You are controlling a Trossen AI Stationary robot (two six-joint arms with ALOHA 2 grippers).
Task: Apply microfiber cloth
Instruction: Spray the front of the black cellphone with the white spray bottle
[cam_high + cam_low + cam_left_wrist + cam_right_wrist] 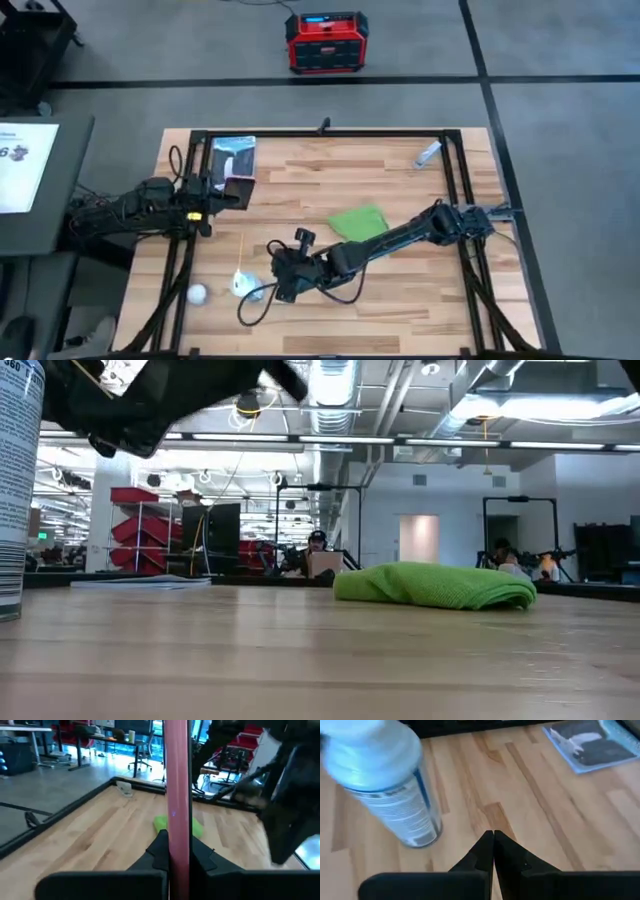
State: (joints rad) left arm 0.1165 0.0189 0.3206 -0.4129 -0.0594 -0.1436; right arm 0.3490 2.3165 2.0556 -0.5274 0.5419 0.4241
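From above, the soft bright green microfiber cloth [359, 222] lies bunched near the middle of the pale wooden table [330, 165], untouched by either arm. The left gripper [238, 191] sits at the left side of the table and holds a thin dark rectangular phone [240, 193] on edge. The right arm reaches from the right side across the cloth's near edge, and the right gripper [286, 283] hangs low toward the front, just beside a pale blue spray can [243, 284] standing by a small white ball [197, 293]. A blue-edged printed sheet [232, 156] lies at the back left.

At table height, the cloth [436, 584] rests as a low folded heap on the wood, with nothing on it.

In the left wrist view, the left gripper [177, 854] pinches the pink-backed phone [177, 795] upright between its fingers, with the cloth [176, 826] well beyond it.

In the right wrist view, the right gripper [493, 845] has its fingers pressed together on nothing, with the spray can [385, 785] close beside them.

Judging by this, the phone is presented and the cloth is not yet picked up. The next move calls for the right gripper to spread and turn to the spray can beside it.
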